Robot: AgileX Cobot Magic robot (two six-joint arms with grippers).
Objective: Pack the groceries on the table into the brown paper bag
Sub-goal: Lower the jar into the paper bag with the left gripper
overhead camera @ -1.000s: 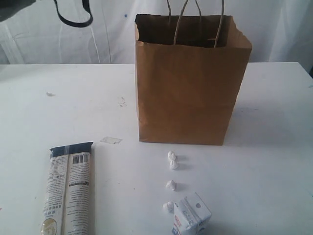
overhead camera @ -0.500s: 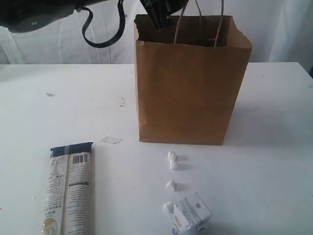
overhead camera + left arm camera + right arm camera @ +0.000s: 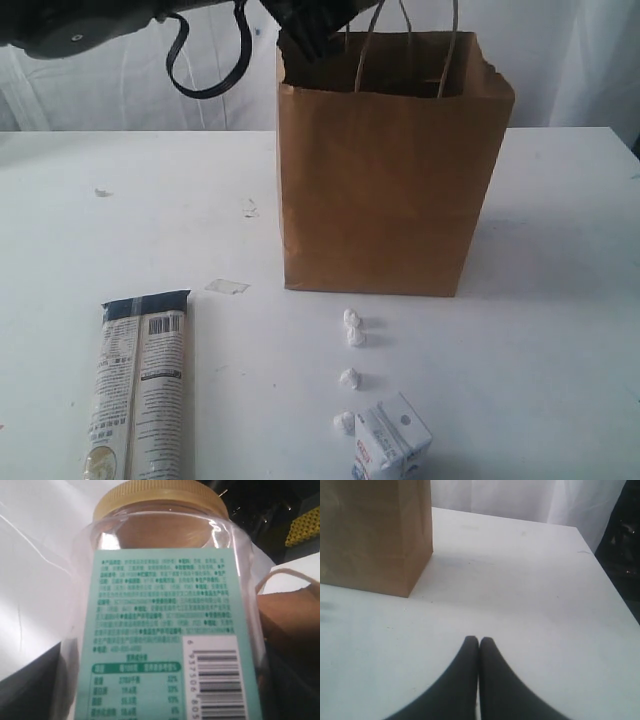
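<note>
The brown paper bag (image 3: 385,190) stands open at the back middle of the table (image 3: 560,300). My left gripper (image 3: 315,25) hangs at the bag's top left rim, mostly cut off by the frame edge. In the left wrist view a yellow-lidded clear jar (image 3: 165,605) with a green label fills the picture, held up in that gripper beside the bag's handle (image 3: 290,577). A long printed packet (image 3: 140,390) lies at the front left. A small white carton (image 3: 392,440) lies on its side at the front middle. My right gripper (image 3: 479,640) is shut and empty above bare table, right of the bag (image 3: 370,530).
Several tiny white paper balls (image 3: 353,330) lie in a line between the bag and the carton. A small scrap of clear tape (image 3: 227,287) sits left of the bag. A black cable loop (image 3: 205,70) dangles from the left arm. White curtain hangs behind.
The left arm has swung in from the upper left to the bag's top left rim. Nothing on the table moved, and the right gripper is still.
</note>
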